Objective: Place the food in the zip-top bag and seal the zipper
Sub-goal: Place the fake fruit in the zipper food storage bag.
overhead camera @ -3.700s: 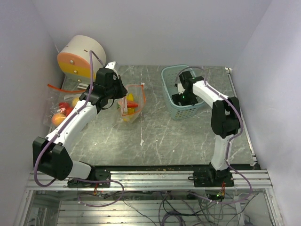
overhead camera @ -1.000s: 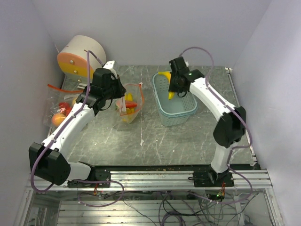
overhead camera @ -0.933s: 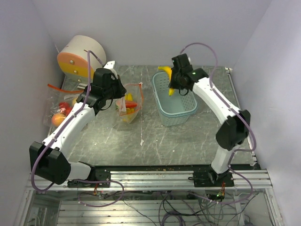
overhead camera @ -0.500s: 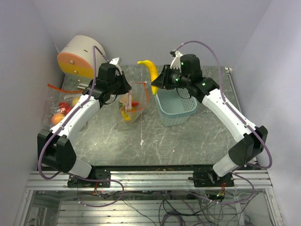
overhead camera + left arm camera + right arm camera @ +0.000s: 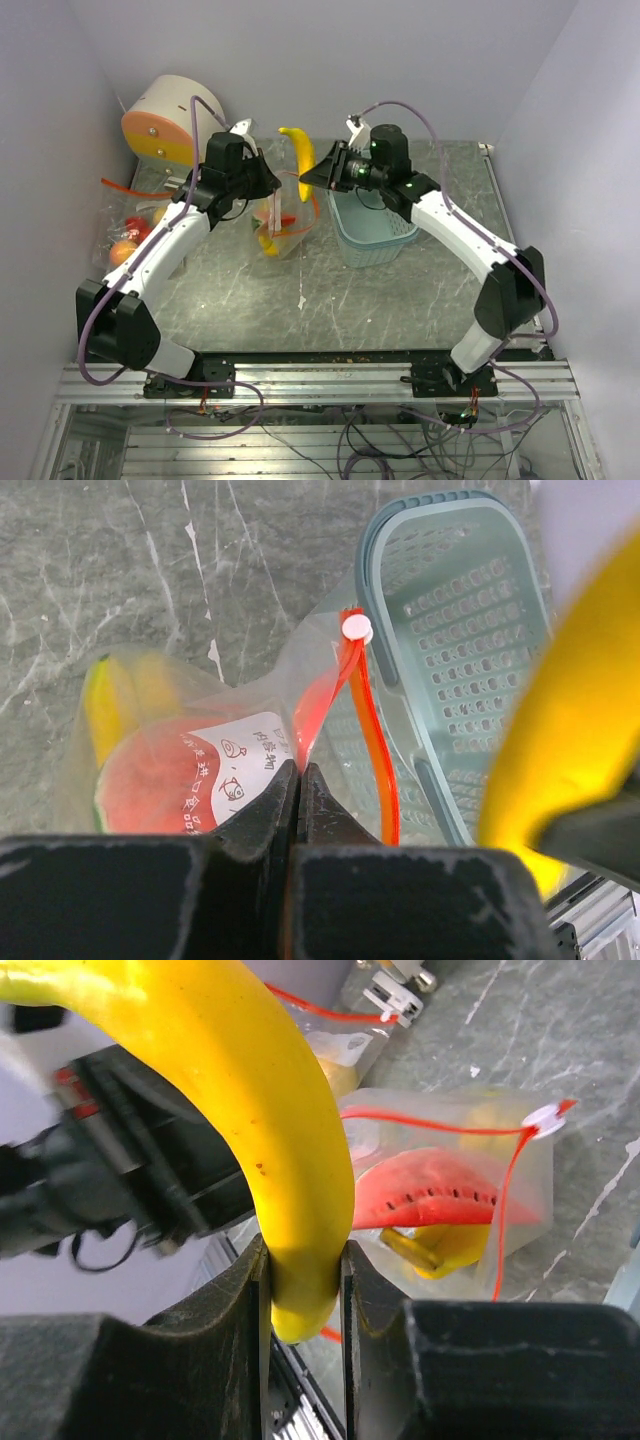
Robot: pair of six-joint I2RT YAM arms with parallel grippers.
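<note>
Right gripper (image 5: 305, 1295) pinched the banana (image 5: 298, 155) by its lower end, long axis nearly upright, close above the bag (image 5: 283, 222), whose rim the left gripper (image 5: 298, 785) clamped.

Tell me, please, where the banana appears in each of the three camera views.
Top external: banana upper centre, just above the bag.
Left wrist: banana blurred at the right edge.
Right wrist: banana fills the upper left and centre.
Shared landmark: the red-zippered bag.
</note>
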